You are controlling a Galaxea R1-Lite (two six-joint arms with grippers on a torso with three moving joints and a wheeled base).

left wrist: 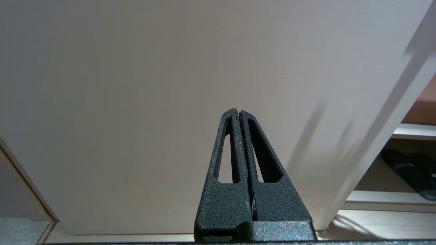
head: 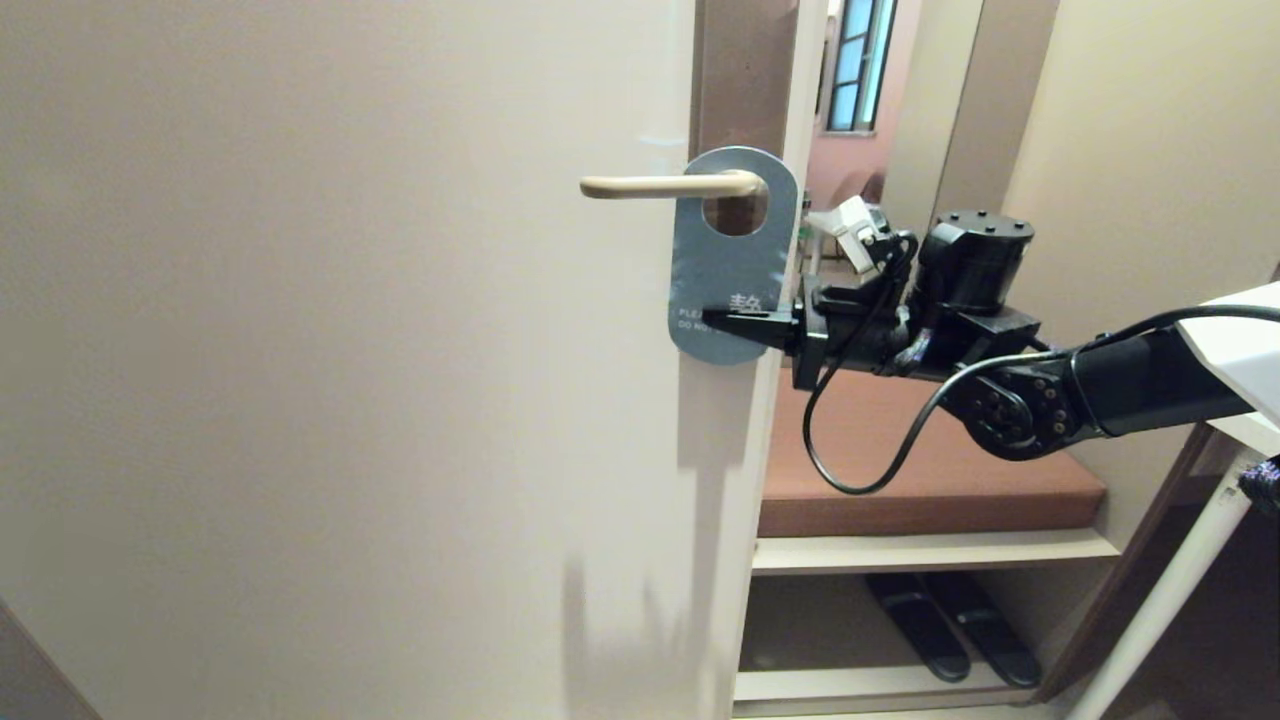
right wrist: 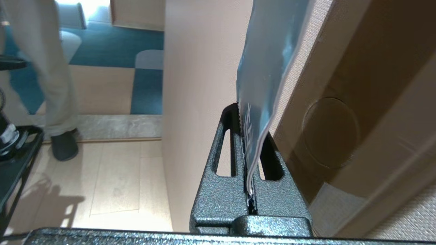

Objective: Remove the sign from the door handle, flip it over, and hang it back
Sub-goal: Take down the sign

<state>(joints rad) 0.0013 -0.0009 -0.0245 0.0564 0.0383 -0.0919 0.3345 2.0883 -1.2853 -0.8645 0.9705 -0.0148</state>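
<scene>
The right arm reaches in level from the right, elbow bent, a black cable looping beneath its wrist. Its right claw (head: 722,321) points left at the door edge, pinched tight on the lower part of the sign (head: 728,270). The sign hangs blue side out, its big hole around the door handle (head: 668,185), which juts left from a tall brownish plate (head: 745,75).

The right wrist view shows what the head view cannot: the sign (right wrist: 264,78) edge-on, slotted between the two fingers (right wrist: 223,149), with a white back layer just visible along its rim, and the door's edge close behind. Farther off in that view stand a person's trouser leg (right wrist: 51,68) and shoe on pale wood floor, with blue carpet beyond.

The left claw (left wrist: 240,114) appears only in the left wrist view, fingers pressed together on nothing, facing the plain cream door (left wrist: 170,85).

Past the door edge, the head view shows a brown shelf (head: 930,480), dark slippers (head: 950,625) on the shelf below, and a window (head: 858,60) far behind.
</scene>
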